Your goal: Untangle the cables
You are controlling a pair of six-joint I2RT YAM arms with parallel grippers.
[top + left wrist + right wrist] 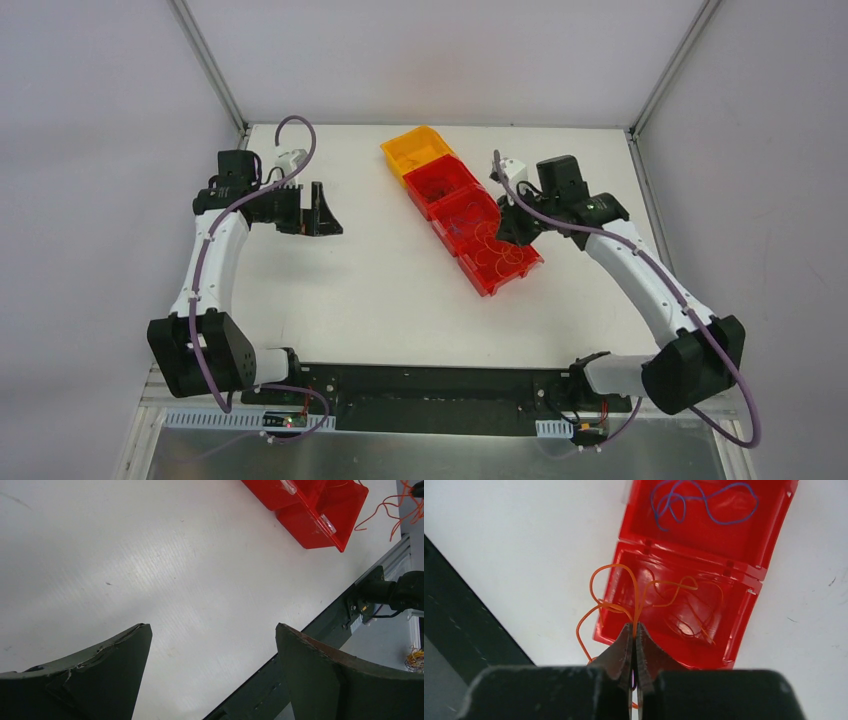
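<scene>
The white table (360, 300) is carrying a row of bins running on a diagonal from far-left to near-right, an orange bin (418, 148) at the far end and red ones after it. The left arm (210, 260) is reaching over the left side of the table, well apart from the bins, while the right arm (640, 270) is bending in over the near end of the row. The left gripper (325, 212) is hovering above bare table with its fingers spread wide and nothing between them. The right gripper (634, 630) is hanging over the near rim of the end red bin (739, 625), its fingers pressed together and pinching the orange cable (634, 587). From the pinch, the cable is running away from the gripper into that bin, fanning into loose loops across the floor, with other loops dangling in the air from the gripper. The blue cable (704, 502) is lying in the next red bin (774, 535), curled loosely, its long axis running across the bin's width.
</scene>
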